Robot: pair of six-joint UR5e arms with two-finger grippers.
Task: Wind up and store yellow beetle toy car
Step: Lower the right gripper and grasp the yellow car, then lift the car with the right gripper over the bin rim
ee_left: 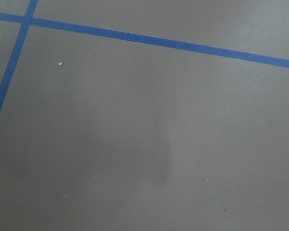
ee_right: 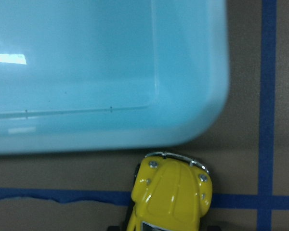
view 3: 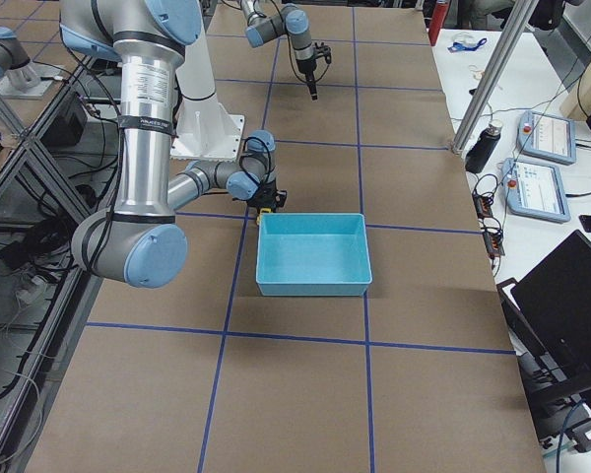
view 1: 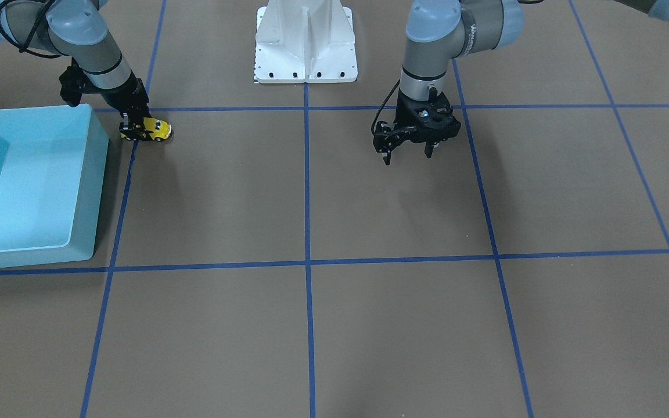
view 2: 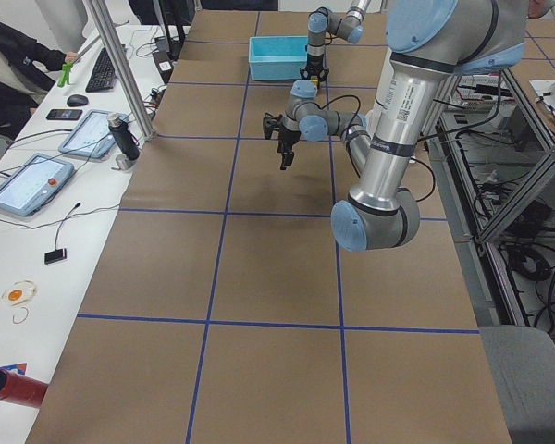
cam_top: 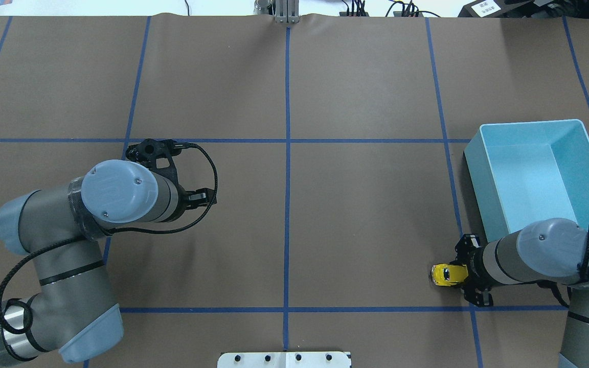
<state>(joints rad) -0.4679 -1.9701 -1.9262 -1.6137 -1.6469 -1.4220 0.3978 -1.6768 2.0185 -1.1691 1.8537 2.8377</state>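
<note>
The yellow beetle toy car [view 1: 153, 129] stands on the brown table just beside the near corner of the light-blue bin [view 1: 100, 174]. My right gripper [view 1: 131, 130] is low at the table and closing on the car's middle. From above the car [cam_top: 447, 274] sticks out of the right gripper [cam_top: 462, 275] toward the table's middle. In the right wrist view the car's hood [ee_right: 172, 192] sits below the bin's rounded corner [ee_right: 197, 120]. My left gripper [view 1: 407, 157] hangs open and empty above the table, far from the car.
The light-blue bin [cam_top: 482, 189] is empty and lies on the robot's right side. The white robot base [view 1: 305, 43] is at the table's back edge. Blue tape lines [view 1: 306, 261] divide the brown surface. The left wrist view shows only bare table.
</note>
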